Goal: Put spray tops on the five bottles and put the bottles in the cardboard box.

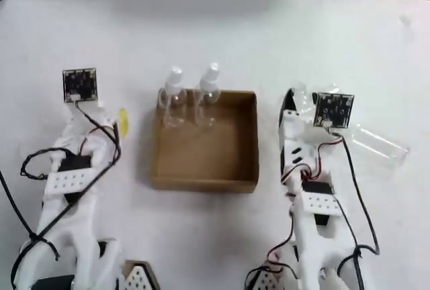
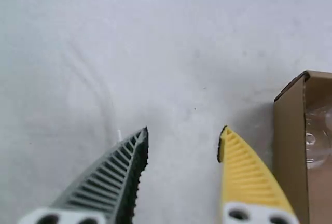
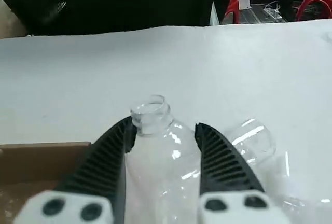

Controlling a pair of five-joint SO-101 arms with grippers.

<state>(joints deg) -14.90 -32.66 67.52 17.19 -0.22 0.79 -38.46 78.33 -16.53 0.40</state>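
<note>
The cardboard box (image 1: 201, 169) sits mid-table. Two clear bottles with white spray tops (image 1: 173, 97) (image 1: 209, 92) stand in its far left corner. My right gripper (image 3: 165, 126) is to the right of the box, its black fingers closed against the sides of an upright clear bottle (image 3: 153, 114) whose neck has no top. From above that gripper (image 1: 295, 101) is at the box's far right corner. Another topless bottle (image 1: 379, 145) (image 3: 255, 140) lies on its side further right. My left gripper (image 2: 184, 130) hangs open over bare table left of the box, holding nothing.
A white cloth covers the table (image 1: 222, 28). The box's corner (image 2: 293, 146) is close beside my left gripper's yellow finger (image 2: 244, 172), with a bottle's base (image 2: 317, 141) inside it. Dark chairs and red stools stand beyond the far edge.
</note>
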